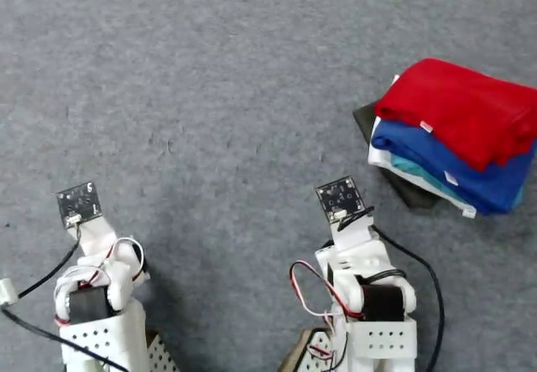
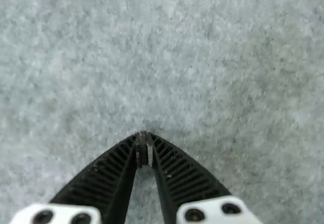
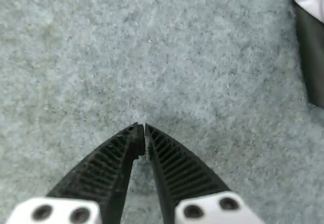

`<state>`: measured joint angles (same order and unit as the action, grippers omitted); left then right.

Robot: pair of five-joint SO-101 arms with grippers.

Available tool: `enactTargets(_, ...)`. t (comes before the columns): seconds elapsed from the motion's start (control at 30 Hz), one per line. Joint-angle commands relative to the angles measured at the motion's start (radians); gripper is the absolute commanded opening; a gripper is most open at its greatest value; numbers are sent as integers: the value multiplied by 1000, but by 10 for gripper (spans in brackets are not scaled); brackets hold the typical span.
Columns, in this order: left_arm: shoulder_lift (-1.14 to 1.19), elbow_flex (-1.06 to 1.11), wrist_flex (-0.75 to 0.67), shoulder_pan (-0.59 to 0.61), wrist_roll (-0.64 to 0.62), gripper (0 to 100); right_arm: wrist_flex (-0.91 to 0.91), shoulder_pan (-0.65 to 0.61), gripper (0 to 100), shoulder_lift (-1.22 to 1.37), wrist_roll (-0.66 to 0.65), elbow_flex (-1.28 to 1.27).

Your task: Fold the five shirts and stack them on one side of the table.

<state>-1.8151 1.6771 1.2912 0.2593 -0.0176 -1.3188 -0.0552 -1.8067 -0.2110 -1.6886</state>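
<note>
While high view shows stacked shirts (image 1: 457, 112), left wrist sees tabletop (image 2: 162, 57).

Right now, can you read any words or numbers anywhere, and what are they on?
No text can be read anywhere.
The tag on the red shirt: too small to read.
The tag on the blue shirt: too small to read.
The left board and right board on the arms: marks too small to read.
</note>
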Motion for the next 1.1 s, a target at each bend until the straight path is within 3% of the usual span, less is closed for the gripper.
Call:
enactTargets(0.0, -5, 14, -18, 3, -3, 20, -3, -7, 12, -113, 9, 1)
enactTargets(0.83, -5, 14, -18, -2, 2, 20, -3, -7, 12, -113, 9, 1)
enactTargets(1.07, -5, 14, -18, -49, -3, 19, -3, -7, 12, -113, 9, 1)
